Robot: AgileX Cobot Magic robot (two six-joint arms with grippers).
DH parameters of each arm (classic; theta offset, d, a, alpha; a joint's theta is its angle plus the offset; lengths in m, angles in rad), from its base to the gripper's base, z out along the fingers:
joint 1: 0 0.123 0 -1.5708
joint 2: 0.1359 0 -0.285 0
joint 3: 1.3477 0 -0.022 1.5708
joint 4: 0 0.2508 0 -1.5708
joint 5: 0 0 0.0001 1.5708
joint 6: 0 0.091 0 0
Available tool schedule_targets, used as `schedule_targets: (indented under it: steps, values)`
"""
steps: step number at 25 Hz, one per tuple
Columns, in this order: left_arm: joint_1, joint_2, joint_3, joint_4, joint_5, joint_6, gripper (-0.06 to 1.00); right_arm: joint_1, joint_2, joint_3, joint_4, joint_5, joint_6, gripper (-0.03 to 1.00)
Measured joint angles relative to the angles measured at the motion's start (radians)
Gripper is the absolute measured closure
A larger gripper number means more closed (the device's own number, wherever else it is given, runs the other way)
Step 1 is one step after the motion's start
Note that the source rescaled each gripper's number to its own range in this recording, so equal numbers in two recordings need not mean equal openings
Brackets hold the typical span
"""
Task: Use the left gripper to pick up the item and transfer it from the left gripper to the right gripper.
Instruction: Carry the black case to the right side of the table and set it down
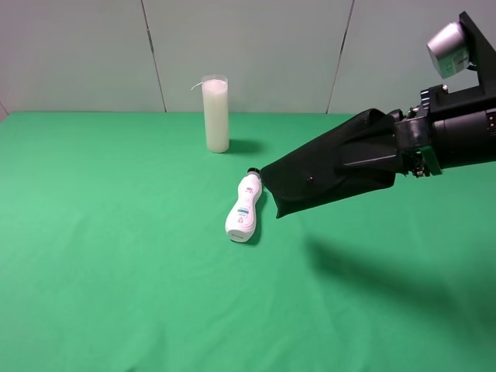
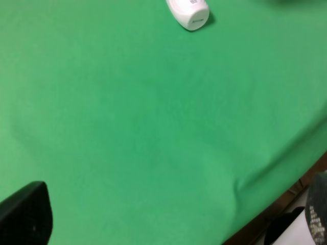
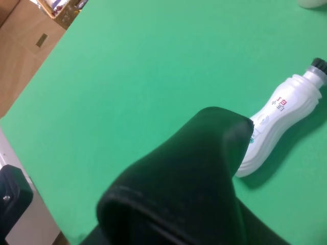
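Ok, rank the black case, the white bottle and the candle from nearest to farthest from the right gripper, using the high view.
1. Black case: clamped in the right gripper, up off the cloth.
2. White bottle: lying on the cloth, by the case's free end.
3. Candle: standing farther back, left of the bottle.

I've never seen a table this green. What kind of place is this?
Probably a robot test lab: a wide green cloth lies underneath, plain grey panels stand behind, and a black robot arm holds a glasses case in the air.
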Motion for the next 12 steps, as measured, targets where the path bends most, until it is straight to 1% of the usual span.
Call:
schedule_targets:
  steps: [3,5,8,12]
  values:
    - [0.009,0.000,0.000,0.001,0.000,0.000,-0.06,0.000,0.000,0.000,0.000,-0.013,0.000,0.95]
    - [0.043,0.000,0.000,0.001,0.000,0.000,-0.06,0.000,0.000,0.000,0.000,-0.020,0.001,0.95]
    - [0.126,0.000,0.000,0.002,0.000,0.000,-0.06,0.000,0.000,0.000,-0.008,-0.020,0.001,0.95]
    - [0.281,0.000,0.000,0.002,-0.001,0.000,-0.06,0.000,0.000,0.000,-0.023,-0.024,0.002,0.95]
